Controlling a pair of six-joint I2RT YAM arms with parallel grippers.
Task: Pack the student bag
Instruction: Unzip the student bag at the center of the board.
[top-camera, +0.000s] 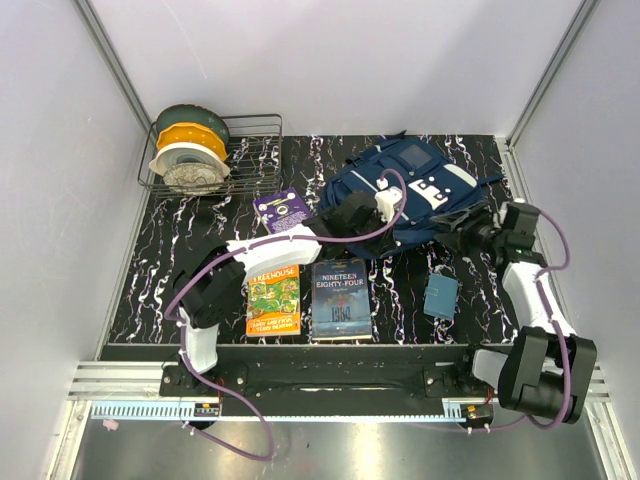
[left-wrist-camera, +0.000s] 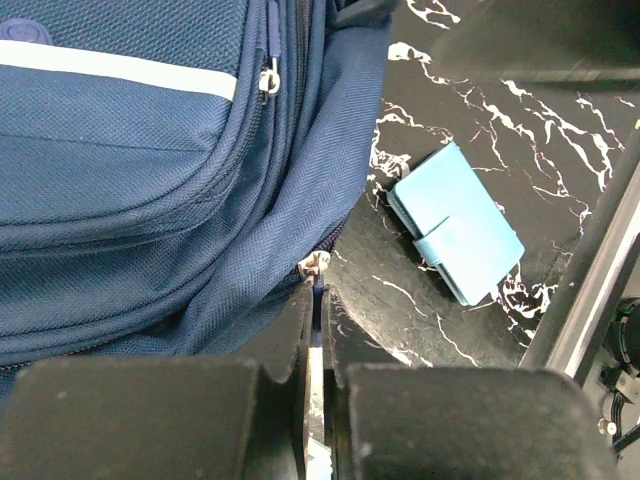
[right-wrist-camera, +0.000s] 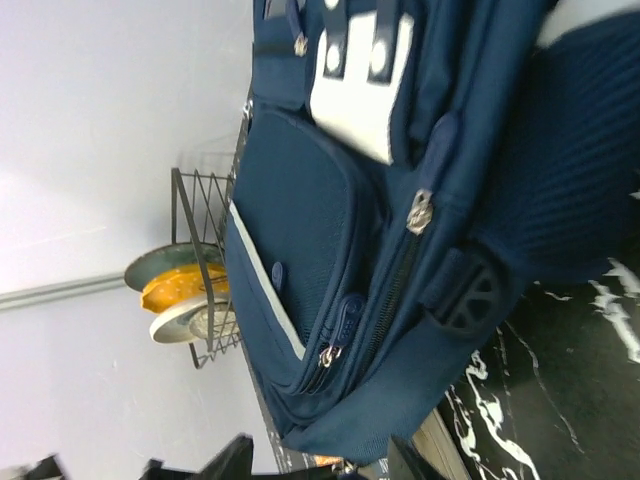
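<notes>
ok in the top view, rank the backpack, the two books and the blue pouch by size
1. backpack
2. the two books, Treehouse and Nineteen Eighty-Four, look about alike
3. blue pouch

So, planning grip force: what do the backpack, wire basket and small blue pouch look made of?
The backpack: matte woven synthetic-looking fabric, weave visible. Wire basket: thin dark metal rods, open grid. Small blue pouch: smooth cover, possibly faux leather; unsure.

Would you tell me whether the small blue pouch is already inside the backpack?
No, the pouch lies on the table, outside the backpack.
</notes>
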